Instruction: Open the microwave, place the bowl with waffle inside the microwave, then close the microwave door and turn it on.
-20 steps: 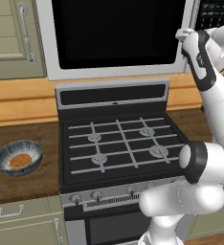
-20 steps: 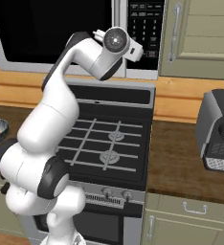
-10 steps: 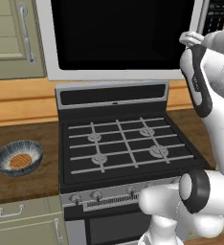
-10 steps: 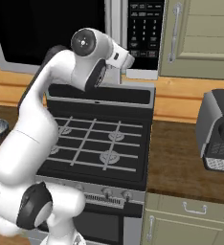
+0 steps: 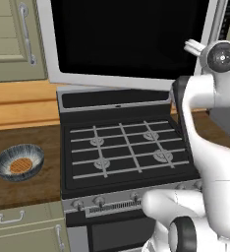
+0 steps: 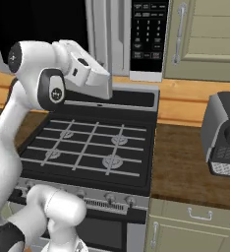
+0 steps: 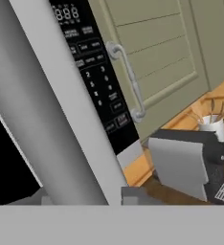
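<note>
Wooden countertop left of the black gas stove carries the blue-grey streaked bowl with round waffle. Above, the grey-framed microwave door stands ajar. Gripper sits near its edge; jaw state cannot be determined.

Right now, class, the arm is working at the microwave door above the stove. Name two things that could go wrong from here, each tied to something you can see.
1. The microwave door stands partly open over the stove; a swing by the arm could knock it wider or shut.
2. The bowl with waffle sits on the counter far to the left, opposite the arm; the long reach might clip the door.
</note>
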Tool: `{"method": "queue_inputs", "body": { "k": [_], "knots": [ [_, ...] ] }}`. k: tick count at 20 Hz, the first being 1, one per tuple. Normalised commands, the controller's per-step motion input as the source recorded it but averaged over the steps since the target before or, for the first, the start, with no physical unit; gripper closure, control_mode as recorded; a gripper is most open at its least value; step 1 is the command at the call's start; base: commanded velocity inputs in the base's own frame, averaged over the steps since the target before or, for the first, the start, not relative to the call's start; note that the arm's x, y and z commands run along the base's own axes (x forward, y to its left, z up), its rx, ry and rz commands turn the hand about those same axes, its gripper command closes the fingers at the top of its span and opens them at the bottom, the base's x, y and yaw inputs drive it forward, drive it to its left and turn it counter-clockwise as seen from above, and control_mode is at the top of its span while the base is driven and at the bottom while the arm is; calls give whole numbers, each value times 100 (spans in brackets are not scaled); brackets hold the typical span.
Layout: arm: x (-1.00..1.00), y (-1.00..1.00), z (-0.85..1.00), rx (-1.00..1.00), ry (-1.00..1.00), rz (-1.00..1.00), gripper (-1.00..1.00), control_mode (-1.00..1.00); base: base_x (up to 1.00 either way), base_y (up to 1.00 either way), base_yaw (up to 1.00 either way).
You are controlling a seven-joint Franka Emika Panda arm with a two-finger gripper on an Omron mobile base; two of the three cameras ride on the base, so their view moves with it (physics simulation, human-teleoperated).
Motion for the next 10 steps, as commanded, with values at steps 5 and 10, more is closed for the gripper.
{"method": "queue_inputs", "body": {
  "k": [5, 10],
  "knots": [
    [-100, 8, -3, -2, -6, -17, 100, -100, 0, 0, 0],
    [-100, 30, -10, -6, -10, 0, 100, -100, 0, 0, 0]
  ]
}}
